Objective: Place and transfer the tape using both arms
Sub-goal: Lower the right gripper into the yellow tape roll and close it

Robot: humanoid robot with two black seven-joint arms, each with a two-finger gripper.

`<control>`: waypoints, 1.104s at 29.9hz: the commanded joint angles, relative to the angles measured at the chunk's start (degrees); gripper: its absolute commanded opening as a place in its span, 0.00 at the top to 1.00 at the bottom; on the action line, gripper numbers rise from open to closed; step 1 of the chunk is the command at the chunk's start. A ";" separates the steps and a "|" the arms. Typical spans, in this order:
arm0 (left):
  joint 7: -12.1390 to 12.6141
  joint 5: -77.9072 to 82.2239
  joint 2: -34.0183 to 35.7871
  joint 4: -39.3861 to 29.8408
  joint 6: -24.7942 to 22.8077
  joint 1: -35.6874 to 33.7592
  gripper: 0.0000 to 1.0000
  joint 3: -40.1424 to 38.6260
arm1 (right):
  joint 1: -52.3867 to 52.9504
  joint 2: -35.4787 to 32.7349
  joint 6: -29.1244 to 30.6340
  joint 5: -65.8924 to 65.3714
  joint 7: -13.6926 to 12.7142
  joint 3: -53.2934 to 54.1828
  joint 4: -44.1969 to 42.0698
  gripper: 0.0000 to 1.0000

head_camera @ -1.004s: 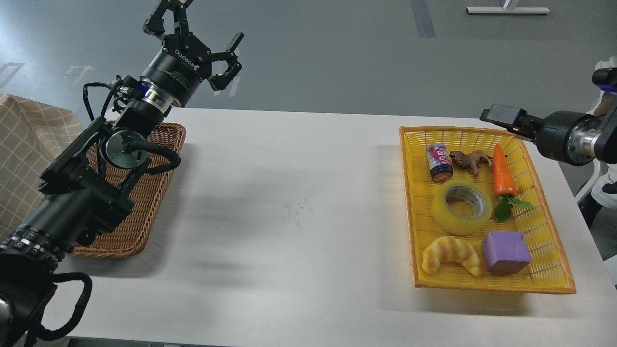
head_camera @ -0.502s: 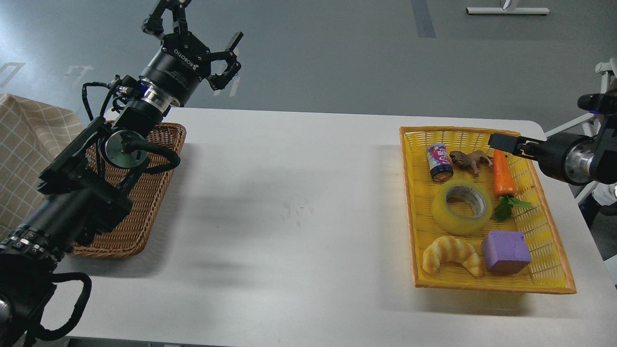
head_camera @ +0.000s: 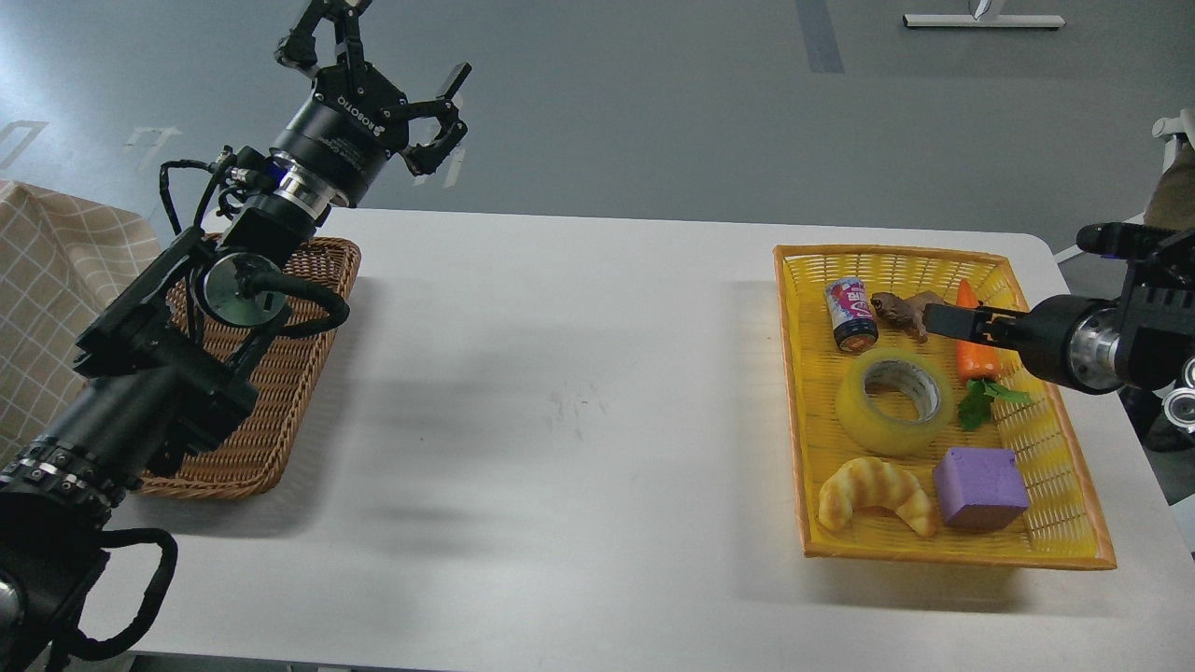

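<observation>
Premises: robotics laboratory. Evidence: bare white rectangular table (head_camera: 579, 392), grey floor (head_camera: 653, 103) with taped markings, yellow plastic basket (head_camera: 1074, 523) of toy props near the table's right edge.

Yellow tape (head_camera: 894, 401) flat in yellow basket (head_camera: 1064, 523).

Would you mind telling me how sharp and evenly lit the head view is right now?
Head view: sharp throughout, soft even light; the tape and yellow basket show crisp detail; faint shadows lie on the table; the right gripper is dark, its fingers indistinct.
</observation>
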 commanded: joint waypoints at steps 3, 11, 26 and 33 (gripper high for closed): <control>0.00 -0.08 -0.03 0.01 0.00 -0.09 0.02 0.00 | -0.44 0.00 -0.01 -0.38 -0.02 -0.98 -0.03 0.01; 0.00 -0.08 -0.12 0.01 0.00 -0.26 0.02 0.00 | -2.55 0.35 -0.01 -1.52 -0.10 -2.21 -0.03 0.02; 0.00 -0.26 -0.21 0.09 0.00 -0.17 0.02 0.00 | -2.64 2.37 -0.01 -3.37 -0.11 -3.88 -0.82 0.22; 0.00 -0.26 -0.12 0.09 0.00 -0.09 0.02 0.00 | -2.55 3.16 -0.01 -4.34 -0.11 -5.20 -1.34 0.29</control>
